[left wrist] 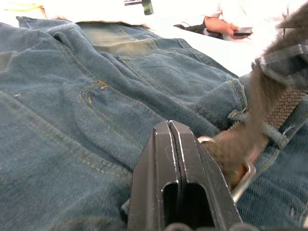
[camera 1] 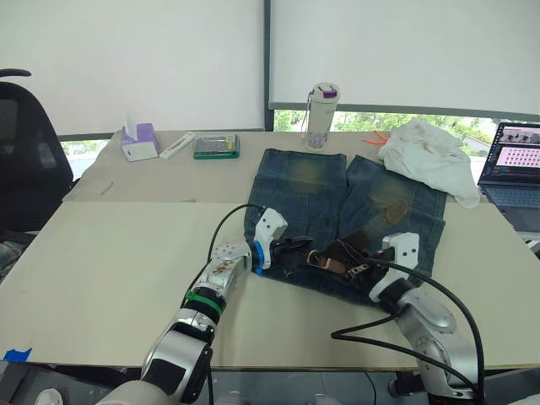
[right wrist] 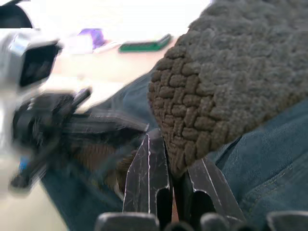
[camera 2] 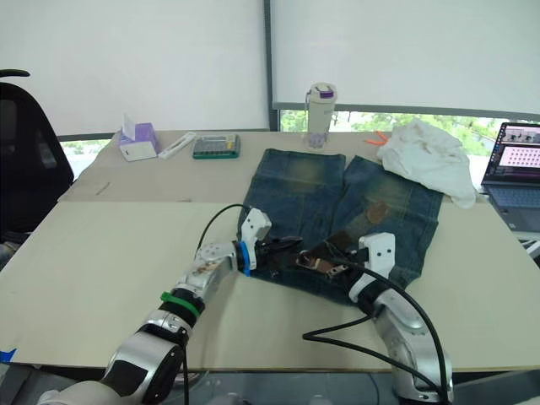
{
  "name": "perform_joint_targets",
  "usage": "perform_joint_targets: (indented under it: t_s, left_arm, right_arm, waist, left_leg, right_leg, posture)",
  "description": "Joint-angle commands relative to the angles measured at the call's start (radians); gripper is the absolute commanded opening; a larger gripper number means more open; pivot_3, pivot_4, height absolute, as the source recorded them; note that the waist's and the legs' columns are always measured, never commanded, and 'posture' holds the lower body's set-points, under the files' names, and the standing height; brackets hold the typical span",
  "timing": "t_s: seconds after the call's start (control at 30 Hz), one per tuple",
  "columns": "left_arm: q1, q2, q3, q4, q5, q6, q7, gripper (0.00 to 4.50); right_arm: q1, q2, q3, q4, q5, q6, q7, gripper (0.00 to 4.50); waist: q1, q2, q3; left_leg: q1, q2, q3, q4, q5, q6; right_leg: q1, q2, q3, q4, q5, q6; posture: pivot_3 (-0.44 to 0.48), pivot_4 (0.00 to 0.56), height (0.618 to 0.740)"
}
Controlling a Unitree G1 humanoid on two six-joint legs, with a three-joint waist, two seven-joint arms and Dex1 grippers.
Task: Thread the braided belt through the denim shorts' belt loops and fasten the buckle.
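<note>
The denim shorts (camera 1: 312,190) lie flat on the table with the waistband nearest me. Along that waistband runs the braided belt (camera 1: 337,264), dark brown. My left gripper (camera 1: 297,245) rests on the waistband's left part, shut, with nothing visible between its fingers (left wrist: 159,159). The silver buckle (left wrist: 243,179) lies right beside those fingers, and the belt passes under a belt loop (left wrist: 269,132) just past it. My right gripper (camera 1: 359,272) is at the waistband's right part, shut on the braided belt (right wrist: 216,86), whose woven end rises between its fingers.
A white cloth (camera 1: 430,156) lies at the far right by a laptop (camera 1: 513,169). A bottle (camera 1: 321,114) stands behind the shorts. A tissue box (camera 1: 139,142), a white remote (camera 1: 177,145) and a green calculator (camera 1: 216,147) are far left. A person's hand (left wrist: 226,26) holds a phone.
</note>
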Motion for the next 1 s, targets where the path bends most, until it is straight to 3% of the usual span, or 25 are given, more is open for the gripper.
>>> perform_joint_targets:
  t_s: [0.03, 0.3, 1.0]
  left_arm:
    - [-0.034, -0.007, 0.014, 0.025, 0.010, -0.042, -0.019, 0.01]
    - [-0.044, -0.002, -0.011, 0.067, 0.058, -0.075, -0.075, 0.01]
    - [-0.057, -0.022, 0.002, 0.103, 0.076, -0.107, -0.153, 0.01]
  right_arm:
    - [-0.002, -0.059, 0.027, 0.082, -0.071, -0.202, 0.105, 0.00]
    - [-0.055, -0.096, 0.011, 0.229, -0.073, -0.324, 0.175, 0.00]
    - [-0.083, -0.122, 0.046, 0.327, -0.148, -0.438, 0.187, 0.00]
  waist:
    - [-0.001, 0.000, 0.000]
    - [0.000, 0.000, 0.000]
    - [0.003, 0.000, 0.000]
  left_leg:
    - [0.000, 0.000, 0.000, 0.000, 0.000, 0.000]
    - [0.001, 0.000, 0.000, 0.001, 0.000, 0.000]
    - [0.001, 0.000, -0.001, 0.002, 0.000, 0.000]
  right_leg:
    - [0.000, 0.000, 0.000, 0.000, 0.000, 0.000]
    - [0.001, -0.001, 0.000, 0.001, 0.000, 0.000]
    - [0.002, -0.001, 0.000, 0.002, 0.000, 0.000]
  posture:
    - [0.000, 0.150, 0.740]
    - [0.000, 0.150, 0.740]
    - [0.000, 0.150, 0.740]
